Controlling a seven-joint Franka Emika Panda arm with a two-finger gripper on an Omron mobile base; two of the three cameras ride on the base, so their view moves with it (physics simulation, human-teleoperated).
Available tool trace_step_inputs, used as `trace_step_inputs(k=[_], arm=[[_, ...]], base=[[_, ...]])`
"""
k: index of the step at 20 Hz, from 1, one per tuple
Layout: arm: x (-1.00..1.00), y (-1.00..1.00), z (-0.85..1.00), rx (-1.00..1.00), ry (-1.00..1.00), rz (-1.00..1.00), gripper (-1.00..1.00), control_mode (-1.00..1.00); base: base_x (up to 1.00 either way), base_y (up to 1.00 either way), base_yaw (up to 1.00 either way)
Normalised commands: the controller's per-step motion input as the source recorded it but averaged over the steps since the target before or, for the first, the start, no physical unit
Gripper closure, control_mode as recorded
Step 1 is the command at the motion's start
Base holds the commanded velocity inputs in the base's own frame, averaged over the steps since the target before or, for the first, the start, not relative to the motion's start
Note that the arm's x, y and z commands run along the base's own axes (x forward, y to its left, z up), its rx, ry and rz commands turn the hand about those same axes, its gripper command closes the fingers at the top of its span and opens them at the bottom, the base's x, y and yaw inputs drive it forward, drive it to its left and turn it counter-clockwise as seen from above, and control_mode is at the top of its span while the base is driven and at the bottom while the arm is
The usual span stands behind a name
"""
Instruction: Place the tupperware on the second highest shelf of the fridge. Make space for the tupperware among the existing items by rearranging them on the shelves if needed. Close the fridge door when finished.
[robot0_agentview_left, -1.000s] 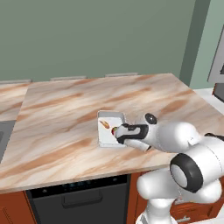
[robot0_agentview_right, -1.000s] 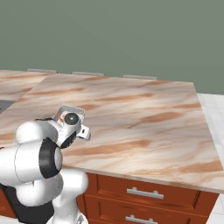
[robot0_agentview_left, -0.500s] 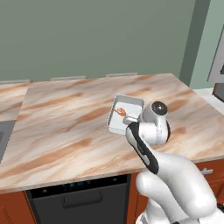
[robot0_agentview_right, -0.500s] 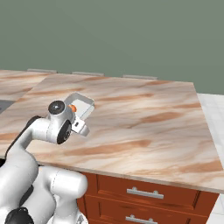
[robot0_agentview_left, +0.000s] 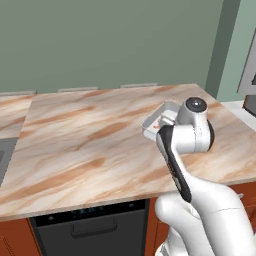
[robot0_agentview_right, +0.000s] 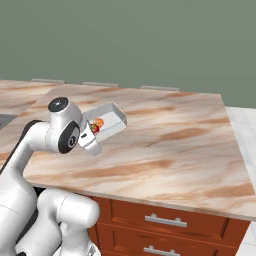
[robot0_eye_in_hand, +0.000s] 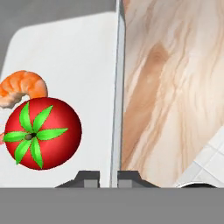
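Looking along your gripper (robot0_eye_in_hand: 108, 178), you see its two dark finger tips pinched close on the thin side wall of the tupperware (robot0_eye_in_hand: 70, 48) — clamped on that wall, one tip inside the tray and one outside. Inside the tray, just ahead of the tips and to the hand view's left, sits a red tomato (robot0_eye_in_hand: 42, 132) with a green star-shaped top, and a curled orange shrimp-like piece (robot0_eye_in_hand: 22, 89) touches it on the far side. On the other side of the gripped wall you have the marble counter (robot0_eye_in_hand: 175, 87) well below, and a patch of pale tiled floor (robot0_eye_in_hand: 212, 159) shows at the lower corner.

From the base cameras, your tupperware (robot0_agentview_right: 106, 120) is lifted clear of the counter (robot0_agentview_right: 175, 145), roughly level, held just below the hand. The counter (robot0_agentview_left: 90, 145) beneath and around the gripper is a broad marble slab. Below its front edge, under your arm, you have a dark oven front (robot0_agentview_left: 90, 230) and brown drawers with silver handles (robot0_agentview_right: 165, 220). Off to the gripper's right, past the counter's end, a grey appliance edge (robot0_agentview_left: 247, 70) stands against the green wall (robot0_agentview_left: 115, 40) — too little of it shows to say what it is.

Your arm rises from the base, bends sharply at the elbow, and its rounded white wrist (robot0_agentview_left: 192, 131) sits above the counter with the hand pointing down.
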Motion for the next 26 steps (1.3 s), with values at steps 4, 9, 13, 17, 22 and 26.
trace_step_inputs(k=[4,9,13,17,22,26], arm=[[-0.45,0.00,0.34,0.18,0.00,-0.22,1.00,-1.00],[-0.48,0.10,0.08,0.15,-0.01,-0.17,1.00,-1.00],[-0.46,0.22,-0.09,0.02,-0.05,-0.02,1.00,-1.00],[-0.36,0.10,-0.02,0.00,-0.05,0.00,1.00,-1.00],[-0.32,0.02,0.00,0.00,-0.07,0.05,1.00,-1.00],[-0.08,0.01,0.11,0.00,-0.14,0.04,1.00,-1.00]], base=[[0.00,0.00,0.00],[0.00,0.00,0.00],[0.00,0.00,0.00],[0.00,0.00,0.00],[0.00,0.00,0.00],[0.00,0.00,0.00]])
